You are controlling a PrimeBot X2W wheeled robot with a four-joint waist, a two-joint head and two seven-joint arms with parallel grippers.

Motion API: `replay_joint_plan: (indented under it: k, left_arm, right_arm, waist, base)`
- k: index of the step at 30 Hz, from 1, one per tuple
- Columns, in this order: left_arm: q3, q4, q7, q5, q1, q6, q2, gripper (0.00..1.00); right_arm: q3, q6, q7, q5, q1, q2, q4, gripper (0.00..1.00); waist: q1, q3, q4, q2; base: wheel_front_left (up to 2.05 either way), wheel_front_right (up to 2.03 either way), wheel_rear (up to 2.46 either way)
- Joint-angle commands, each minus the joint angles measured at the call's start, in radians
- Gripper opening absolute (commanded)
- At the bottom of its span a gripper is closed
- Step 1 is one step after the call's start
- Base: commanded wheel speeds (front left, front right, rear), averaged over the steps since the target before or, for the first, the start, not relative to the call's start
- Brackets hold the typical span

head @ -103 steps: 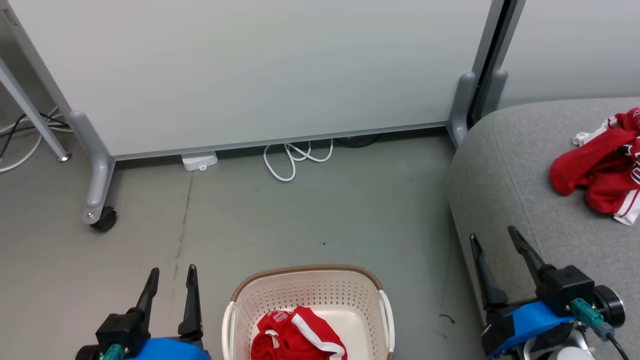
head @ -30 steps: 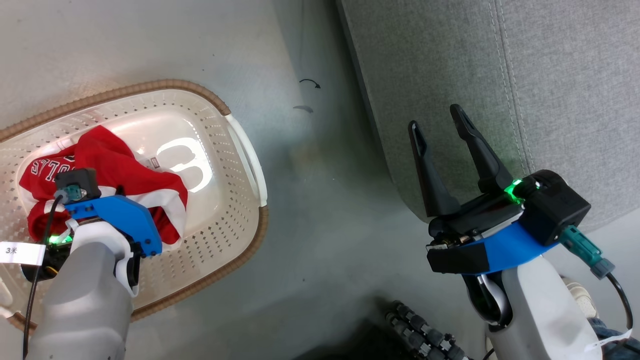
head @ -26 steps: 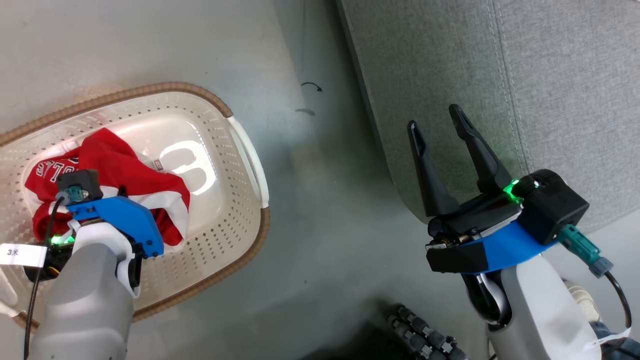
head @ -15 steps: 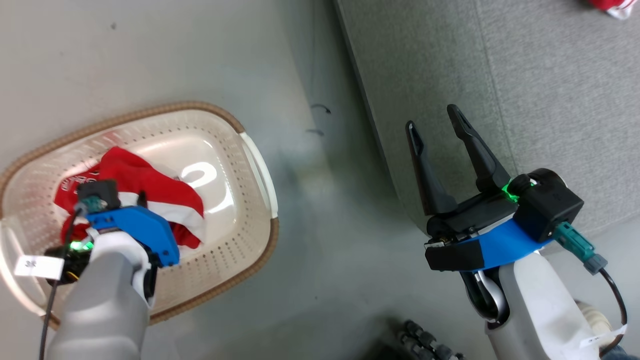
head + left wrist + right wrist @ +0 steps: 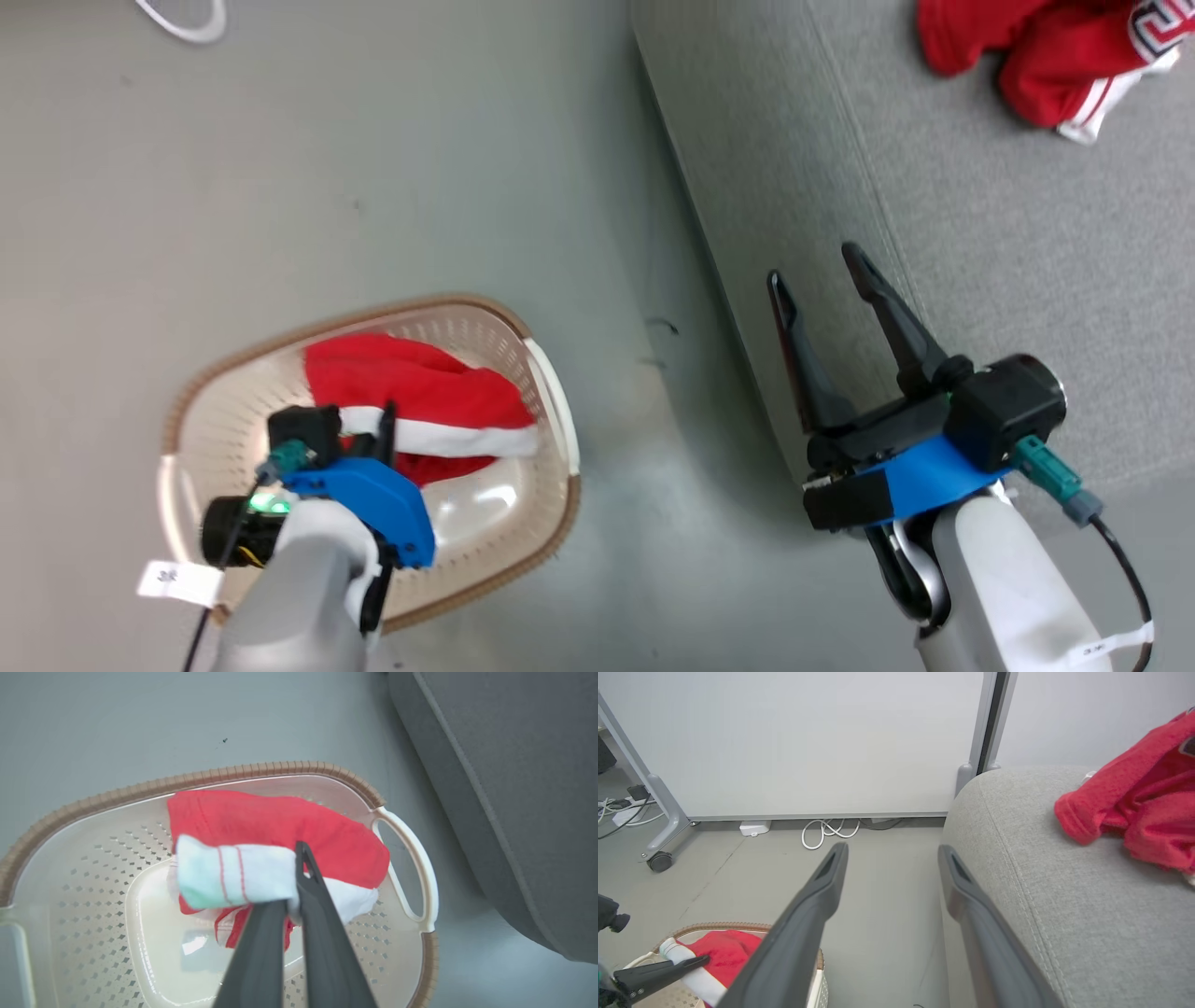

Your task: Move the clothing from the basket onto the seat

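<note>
Left gripper [image 5: 292, 877]: your jaws are pressed together, pinching the wide white band of the red sports garment with white trim [image 5: 280, 821]. One dark finger lies on top of the band; the other is tucked under the fold. The red body of the garment spreads out past the fingertips and drapes down on both sides.

The cream-white perforated plastic basket with the brown woven-look rim [image 5: 261, 767] sits directly under that gripper, on the grey floor [image 5: 373, 168]. The garment hangs inside the rim's outline. From the right wrist view its top edge reaches above the rim. You can't tell from these views whether its lower folds touch the basket bottom.

Right gripper [image 5: 812, 263]: fingers spread wide, nothing between them. It hovers at the near edge of the large light-grey fabric seat cushion [image 5: 980, 243]. Its left finger is over the floor and its right finger over the cushion's rounded side. The basket is well off to its left.

The second red garment with black-and-white lettering [image 5: 1027, 47] lies crumpled on the cushion top, ahead and right of the right fingertips, well apart from them.

Beyond the right gripper there is a pale partition panel [image 5: 808, 742], with a looped white cable [image 5: 826, 833] on the floor at its base.
</note>
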Motion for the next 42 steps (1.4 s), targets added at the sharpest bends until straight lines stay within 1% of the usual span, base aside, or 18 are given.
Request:
replay_joint_plan:
  k: [1,7,13,17,22,28,35,42]
  left_arm:
    - [-0.013,-0.023,-0.006,0.002,0.024,-0.007,-0.007,0.00]
    - [-0.068,-0.150,-0.010,-0.024,0.081,-0.014,-0.024,0.00]
    - [-0.156,-0.308,-0.010,-0.057,0.122,-0.015,-0.029,0.00]
    - [-0.219,-0.378,-0.001,-0.068,0.118,-0.015,-0.029,0.00]
    - [-0.284,-0.460,0.040,-0.086,0.082,-0.013,-0.022,0.00]
    - [-0.334,-0.508,0.079,-0.093,0.039,-0.013,-0.007,0.00]
    - [-0.396,-0.528,0.124,-0.117,-0.027,-0.013,-0.014,0.00]
    - [-0.428,-0.529,0.163,-0.163,-0.096,-0.013,-0.026,0.00]
  right_arm:
    - [-0.007,0.000,-0.003,-0.010,0.021,-0.002,0.009,1.00]
    - [-0.024,0.000,0.016,-0.036,0.059,-0.002,0.032,1.00]
    - [-0.027,0.000,0.042,-0.052,0.107,-0.002,0.041,1.00]
    - [-0.026,0.000,0.061,-0.050,0.142,-0.002,0.045,1.00]
    - [-0.021,0.000,0.076,-0.050,0.177,-0.002,0.044,1.00]
    - [-0.015,0.000,0.092,-0.051,0.204,-0.002,0.041,1.00]
    - [-0.008,0.000,0.110,-0.057,0.232,-0.001,0.035,1.00]
    - [0.008,0.000,0.129,-0.063,0.230,-0.001,0.020,1.00]
  waist:
    - [0.0001,-0.095,0.058,0.0000]
    - [0.0001,-0.208,0.114,0.0000]
    - [0.0001,-0.318,0.155,0.0000]
    - [0.0001,-0.381,0.175,0.0000]
    - [0.0001,-0.439,0.193,0.0000]
    - [0.0001,-0.484,0.201,0.0000]
    - [0.0001,-0.528,0.212,0.0000]
    - [0.0001,-0.537,0.218,0.0000]
  base:
    - [0.00,0.00,0.00]
    - [0.00,0.00,0.00]
    - [0.00,0.00,0.00]
    - [0.00,0.00,0.00]
    - [0.00,0.00,0.00]
    - [0.00,0.00,0.00]
    - [0.00,0.00,0.00]
    - [0.00,0.00,0.00]
